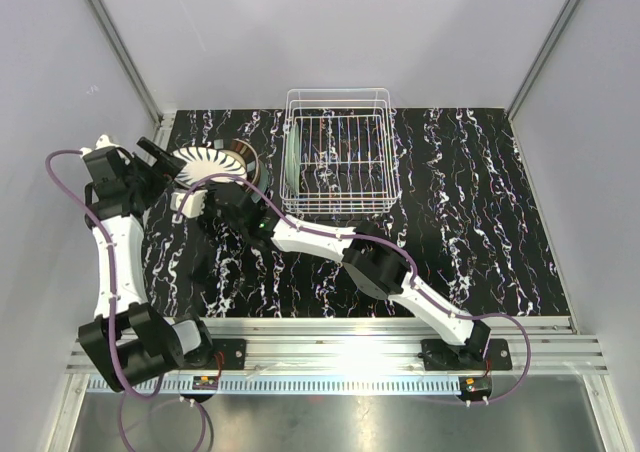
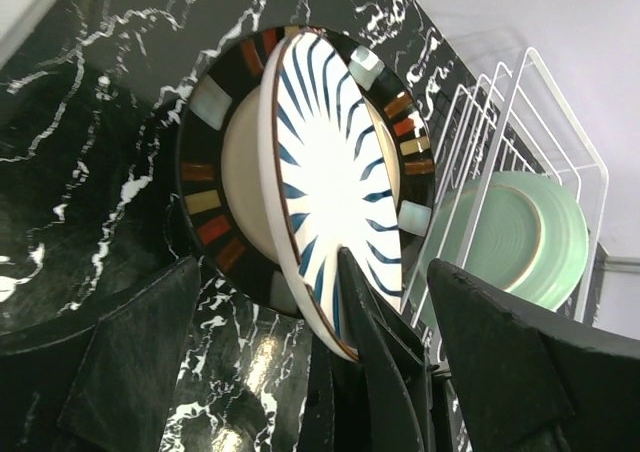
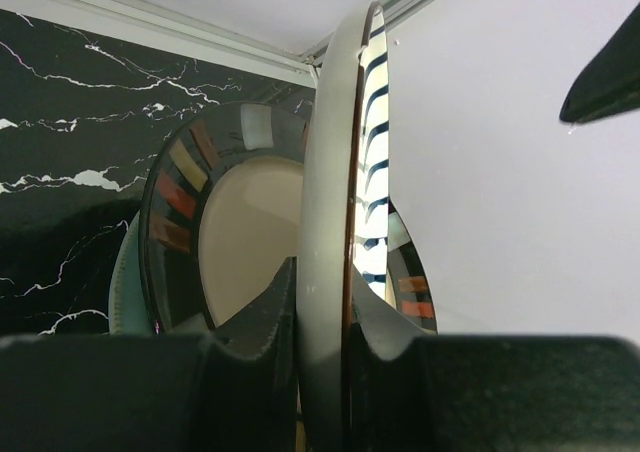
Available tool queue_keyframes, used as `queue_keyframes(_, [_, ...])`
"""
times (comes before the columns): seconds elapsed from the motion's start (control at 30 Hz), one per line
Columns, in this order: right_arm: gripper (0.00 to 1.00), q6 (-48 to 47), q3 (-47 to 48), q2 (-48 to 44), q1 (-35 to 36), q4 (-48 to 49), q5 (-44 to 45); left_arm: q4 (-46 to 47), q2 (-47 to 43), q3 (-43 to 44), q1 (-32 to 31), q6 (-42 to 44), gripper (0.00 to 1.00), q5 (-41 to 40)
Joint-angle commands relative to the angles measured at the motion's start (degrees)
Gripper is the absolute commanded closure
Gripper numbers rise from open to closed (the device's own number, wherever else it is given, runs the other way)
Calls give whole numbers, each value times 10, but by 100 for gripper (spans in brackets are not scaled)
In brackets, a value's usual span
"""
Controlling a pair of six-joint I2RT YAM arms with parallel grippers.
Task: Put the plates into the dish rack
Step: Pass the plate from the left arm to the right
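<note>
While the right gripper (image 3: 325,317) has its jaws pinched on the lower rim of a white plate w/ blue stripes (image 2: 330,162), holding it up on edge, the left gripper (image 2: 315,282) sits just beside that plate w/ jaws spread wide & touching nothing I can see. The striped plate is at the far left of the desk (image 1: 480,212), a bit left of the dish rack (image 1: 338,107), tilted, w/ its striped face turned toward the left arm. Can't tell whether its bottom edge clears the desk. Right behind it, i.e. between it & the rack, is a dark plate (image 2: 215,162) w/ a cream centre and a band of coloured blocks (red, orange, pale blue) round the rim. It's lying roughly flat & partly covered by the striped one. From the right wrist cam a pale greenish edge peeks out behind the dark plate, too little of it to say what it is. One pale green plate (image 2: 510,237) is already in the rack, upright at the left-hand side among the wires. The right arm reaches across in front of the rack from its base on the right.
</note>
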Motion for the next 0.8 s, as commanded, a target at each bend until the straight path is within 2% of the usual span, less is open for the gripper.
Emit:
queue_keyframes(0.0, [100, 35, 30, -31, -4, 68, 8, 2, -28, 31, -1, 20, 1, -40])
queue_keyframes(0.17, [100, 48, 17, -54, -1, 96, 11, 4, -40, 29, 19, 17, 1, -55])
queue_keyframes(0.47, [100, 84, 51, -83, 1, 77, 33, -12, -60, 29, 39, 26, 1, -133])
queue_keyframes(0.77, [100, 167, 75, -141, 1, 52, 26, -13, -57, 23, 39, 20, 1, -139])
